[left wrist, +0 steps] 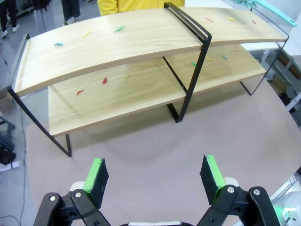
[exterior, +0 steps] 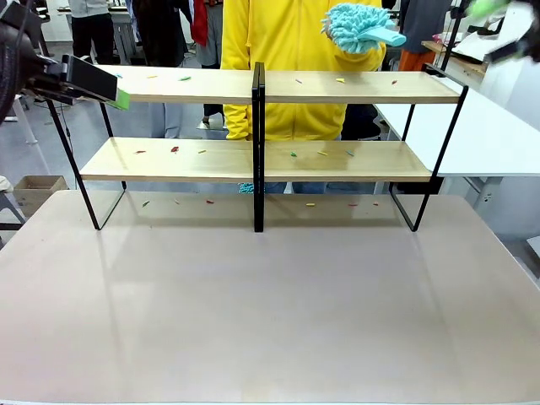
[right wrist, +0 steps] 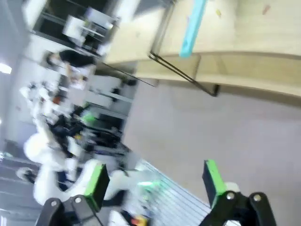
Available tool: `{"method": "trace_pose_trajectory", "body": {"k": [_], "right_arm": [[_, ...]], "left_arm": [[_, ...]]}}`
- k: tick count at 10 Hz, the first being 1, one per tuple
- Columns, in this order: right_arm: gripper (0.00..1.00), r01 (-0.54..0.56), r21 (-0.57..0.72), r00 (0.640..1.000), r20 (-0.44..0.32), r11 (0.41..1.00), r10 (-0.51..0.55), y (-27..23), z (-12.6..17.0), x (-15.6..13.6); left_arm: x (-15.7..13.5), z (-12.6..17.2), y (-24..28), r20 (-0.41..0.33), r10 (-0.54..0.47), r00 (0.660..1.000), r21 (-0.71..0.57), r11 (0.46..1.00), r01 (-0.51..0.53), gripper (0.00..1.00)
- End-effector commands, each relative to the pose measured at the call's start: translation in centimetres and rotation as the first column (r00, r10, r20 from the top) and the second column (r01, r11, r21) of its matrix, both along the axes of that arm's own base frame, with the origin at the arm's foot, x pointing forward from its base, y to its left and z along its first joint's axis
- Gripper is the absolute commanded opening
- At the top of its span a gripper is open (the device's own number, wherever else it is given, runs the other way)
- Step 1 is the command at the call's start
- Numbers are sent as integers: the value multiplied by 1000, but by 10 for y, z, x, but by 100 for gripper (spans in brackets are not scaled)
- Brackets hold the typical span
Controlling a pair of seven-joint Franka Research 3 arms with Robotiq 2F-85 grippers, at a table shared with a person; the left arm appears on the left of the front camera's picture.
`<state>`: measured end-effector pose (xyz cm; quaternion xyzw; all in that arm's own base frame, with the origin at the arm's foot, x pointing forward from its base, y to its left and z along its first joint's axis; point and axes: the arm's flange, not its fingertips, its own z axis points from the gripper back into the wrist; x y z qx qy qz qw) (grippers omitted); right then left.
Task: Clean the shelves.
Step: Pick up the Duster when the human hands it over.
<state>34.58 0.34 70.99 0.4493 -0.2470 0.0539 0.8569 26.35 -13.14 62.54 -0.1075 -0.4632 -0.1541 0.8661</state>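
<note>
Evidently left pincer (left wrist: 153, 174) and right pincer (right wrist: 154, 181) both wide apart, empty; coloured scraps (exterior: 175, 149) on the shelves (exterior: 363, 164).

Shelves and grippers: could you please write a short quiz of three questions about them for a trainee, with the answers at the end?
1. True or false: the left gripper is shut on a cloth.
2. What lies scattered on the boards of the shelves? A) small coloured scraps B) books C) cups
3. Fill in: the fluffy duster seen above the top board is ____ in colour.
Key: 1 false, its jaws stand open and empty; 2 A; 3 turquoise.
</note>
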Motion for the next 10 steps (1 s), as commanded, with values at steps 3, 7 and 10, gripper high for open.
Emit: {"method": "trace_pose_trajectory", "body": {"k": [3,7,10], "right_arm": [[100,-190,-102,979,-92,977,181,56,-29,12],[100,-76,37,974,-212,996,82,90,-48,138],[100,-68,46,969,-234,997,77,84,-64,144]], "left_arm": [[-1,1,1,5,5,1000,1,1000,-5,100],[-1,1,1,5,5,1000,1,1000,-5,100],[-1,1,1,5,5,1000,1,1000,-5,100]]}}
